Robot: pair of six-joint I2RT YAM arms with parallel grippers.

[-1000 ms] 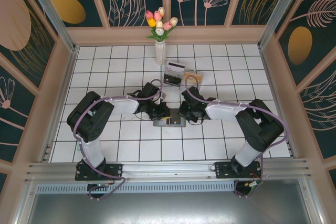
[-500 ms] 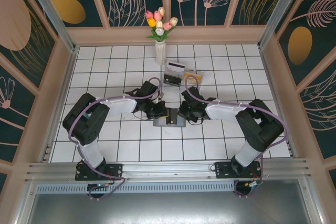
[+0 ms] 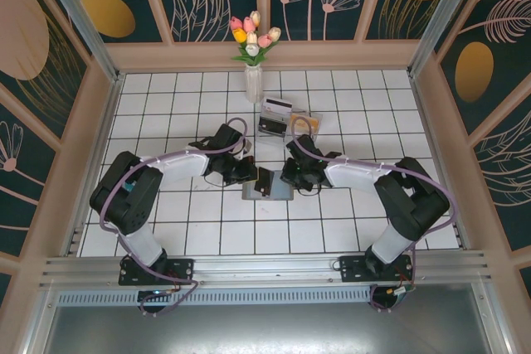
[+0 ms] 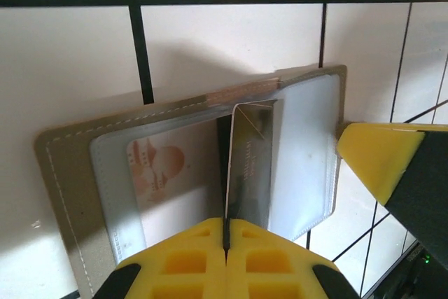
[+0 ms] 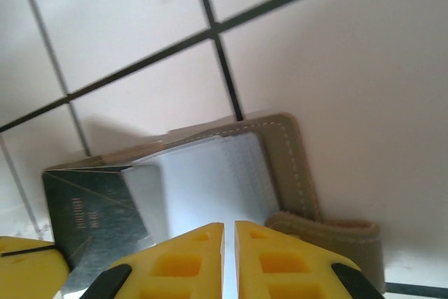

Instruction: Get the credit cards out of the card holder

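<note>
The white tiled tabletop (image 3: 166, 230) has the card holder (image 3: 282, 194) lying open near its middle. My right gripper (image 5: 229, 239) is over the holder's right edge by the tab (image 5: 329, 236). Its fingers are almost together, and I cannot tell if they pinch anything. My left gripper (image 4: 225, 239) squeezes tight on a shiny grey credit card (image 4: 248, 166). The card stands on its edge, partly out of a clear pocket. Its small writing is too blurry to read.

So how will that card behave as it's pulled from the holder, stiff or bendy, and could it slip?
Probably stiff: the card stands straight from the left gripper without sagging. Its glossy face may be slippery, and only an edge is pinched. The holder looks soft and light, so it might lift along.
</note>
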